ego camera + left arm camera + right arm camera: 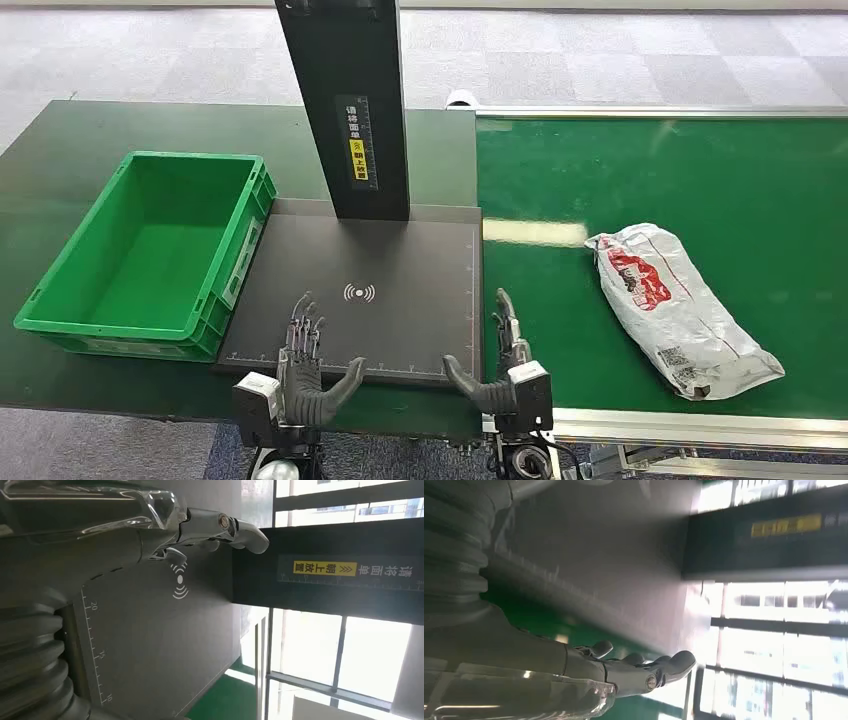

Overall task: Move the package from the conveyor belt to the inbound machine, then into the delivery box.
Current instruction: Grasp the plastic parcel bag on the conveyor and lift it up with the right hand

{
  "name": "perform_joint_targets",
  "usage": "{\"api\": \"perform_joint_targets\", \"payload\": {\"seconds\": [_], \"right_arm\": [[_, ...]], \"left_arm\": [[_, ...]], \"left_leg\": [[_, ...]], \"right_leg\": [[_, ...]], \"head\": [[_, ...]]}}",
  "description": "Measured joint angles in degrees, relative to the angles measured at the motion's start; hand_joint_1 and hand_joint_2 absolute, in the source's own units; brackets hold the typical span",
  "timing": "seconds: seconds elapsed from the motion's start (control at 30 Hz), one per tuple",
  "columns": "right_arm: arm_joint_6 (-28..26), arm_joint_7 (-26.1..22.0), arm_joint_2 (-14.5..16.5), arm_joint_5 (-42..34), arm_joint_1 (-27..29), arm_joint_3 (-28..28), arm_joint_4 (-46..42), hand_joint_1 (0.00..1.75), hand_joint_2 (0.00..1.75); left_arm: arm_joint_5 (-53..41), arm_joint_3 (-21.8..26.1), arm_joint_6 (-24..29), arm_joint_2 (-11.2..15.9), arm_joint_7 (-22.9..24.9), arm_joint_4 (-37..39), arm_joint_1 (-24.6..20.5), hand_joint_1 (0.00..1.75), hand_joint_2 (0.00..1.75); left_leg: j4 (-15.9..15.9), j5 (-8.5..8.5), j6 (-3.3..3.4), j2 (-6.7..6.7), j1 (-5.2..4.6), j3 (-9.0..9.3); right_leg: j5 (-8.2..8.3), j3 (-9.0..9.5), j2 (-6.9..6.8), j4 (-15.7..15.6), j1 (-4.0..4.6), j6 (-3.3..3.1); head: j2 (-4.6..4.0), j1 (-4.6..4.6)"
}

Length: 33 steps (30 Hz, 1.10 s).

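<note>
Smooth green conveyor belt (760,170), crinkled, perhaps plastic package (680,305).

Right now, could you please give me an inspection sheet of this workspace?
Surface: dark green table on the left, green conveyor belt on the right.
Job's things: white package lies on the belt; black inbound machine platform bare; green delivery box empty.
Clutter: nothing seen.
Hands: left hand and right hand open, empty, at the platform's near edge.
Cables: nothing seen.
Surroundings: grey tiled floor; bright windows in the wrist views.
</note>
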Motion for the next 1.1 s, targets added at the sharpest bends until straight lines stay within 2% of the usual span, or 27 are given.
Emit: {"api": "perform_joint_targets", "payload": {"seconds": [0.13,0.2,0.33,0.43,0.6,0.8,0.97,1.1], "right_arm": [[-7.24,0.22,-2.99,5.42,-1.37,-3.2,-1.2,0.0,1.75],[-9.33,1.96,-5.0,7.87,-3.34,-5.88,-1.93,0.0,1.75],[-9.06,8.56,-9.94,10.55,-10.06,-12.77,-0.54,0.0,1.75],[-9.16,13.28,-14.39,14.3,-17.38,-18.32,6.89,0.0,1.75],[-9.44,27.69,-19.92,20.76,-26.33,-22.92,20.21,0.0,1.75],[-7.74,43.05,-23.19,25.33,-29.71,-23.98,30.53,0.0,1.75],[-3.55,46.24,-24.07,25.26,-29.49,-25.08,34.77,0.0,1.75],[1.84,49.94,-24.23,26.61,-29.59,-25.52,36.62,0.0,1.75]], "left_arm": [[0.03,-0.01,-0.57,0.0,0.0,-0.14,0.48,0.0,1.75],[0.02,-0.13,-0.89,0.0,0.0,-0.14,0.63,0.0,1.75],[0.03,-0.96,-0.82,0.06,0.0,-0.09,0.65,0.0,1.75],[0.31,-1.86,-0.04,0.25,0.0,0.03,0.49,0.0,1.75],[0.57,-3.14,0.34,0.53,0.0,0.55,0.07,0.0,1.75],[0.64,-4.25,0.04,0.72,0.0,1.76,-0.51,0.0,1.75],[0.77,-5.18,0.05,0.93,0.0,2.67,-1.01,0.0,1.75],[0.78,-5.86,-0.15,1.01,0.0,3.54,-1.54,0.0,1.75]], "left_leg": [[0.01,0.0,0.02,0.01,-0.07,0.0],[0.02,0.01,0.05,0.01,-0.11,0.01],[0.05,0.06,0.11,0.0,-0.15,0.01],[0.09,0.09,0.17,-0.01,-0.18,0.01],[0.11,0.09,0.2,-0.04,-0.21,0.01],[0.11,0.04,0.25,-0.08,-0.19,-0.01],[0.11,0.01,0.29,-0.03,-0.2,0.0],[0.11,0.0,0.3,-0.02,-0.19,0.08]], "right_leg": [[0.02,0.0,0.01,0.0,-0.08,0.04],[0.04,0.0,0.01,0.0,-0.13,0.06],[0.11,0.02,0.01,0.0,-0.18,0.16],[0.16,0.03,0.01,0.0,-0.23,0.23],[0.17,0.02,0.0,0.0,-0.26,0.25],[0.11,0.0,-0.01,0.0,-0.25,0.31],[0.08,0.0,0.01,0.0,-0.25,0.33],[0.06,0.08,0.01,-0.01,-0.24,0.36]], "head": [[0.0,-0.01],[0.0,-0.01],[0.0,-0.02],[0.0,-0.02],[0.0,-0.02],[0.0,-0.04],[0.0,-0.04],[0.0,-0.04]]}}
